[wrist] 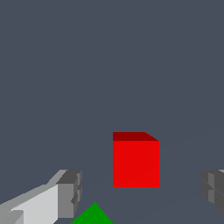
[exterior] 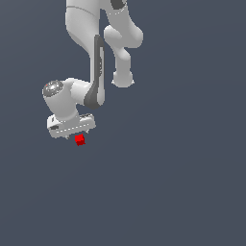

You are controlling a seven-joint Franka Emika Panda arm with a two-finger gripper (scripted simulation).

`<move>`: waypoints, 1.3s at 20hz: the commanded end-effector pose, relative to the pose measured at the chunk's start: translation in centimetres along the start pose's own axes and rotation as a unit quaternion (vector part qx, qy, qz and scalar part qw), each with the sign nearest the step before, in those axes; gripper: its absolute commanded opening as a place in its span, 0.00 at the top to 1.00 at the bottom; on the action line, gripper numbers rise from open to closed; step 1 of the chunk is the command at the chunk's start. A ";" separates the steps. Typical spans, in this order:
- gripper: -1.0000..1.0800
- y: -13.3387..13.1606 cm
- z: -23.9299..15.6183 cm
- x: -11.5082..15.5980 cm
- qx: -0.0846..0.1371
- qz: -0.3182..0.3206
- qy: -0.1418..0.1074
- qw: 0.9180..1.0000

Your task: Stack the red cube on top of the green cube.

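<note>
The red cube [exterior: 79,140] lies on the grey floor just below my white gripper [exterior: 73,130] in the exterior view. In the wrist view the red cube [wrist: 135,162] sits between the two fingers, with a clear gap on each side. My gripper [wrist: 141,193] is open and holds nothing. One grey fingertip [wrist: 69,194] shows on one side and the other fingertip [wrist: 213,190] at the frame's edge. Only a corner of the green cube [wrist: 93,215] shows, close to the red cube at the picture's border. In the exterior view the green cube is hidden.
The white arm [exterior: 96,57] reaches down from the top of the exterior view. A plain dark grey floor [exterior: 168,182] surrounds the cubes, and no other objects show.
</note>
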State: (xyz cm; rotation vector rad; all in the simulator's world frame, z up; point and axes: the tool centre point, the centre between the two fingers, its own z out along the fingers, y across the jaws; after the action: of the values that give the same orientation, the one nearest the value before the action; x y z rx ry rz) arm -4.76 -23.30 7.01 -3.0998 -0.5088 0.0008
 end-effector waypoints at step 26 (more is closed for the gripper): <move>1.00 0.1 5.0 0.1 0.000 -0.001 0.000 1.000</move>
State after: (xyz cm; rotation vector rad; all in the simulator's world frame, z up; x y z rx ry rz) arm -4.66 -23.38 2.01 -3.0993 -0.5125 0.0009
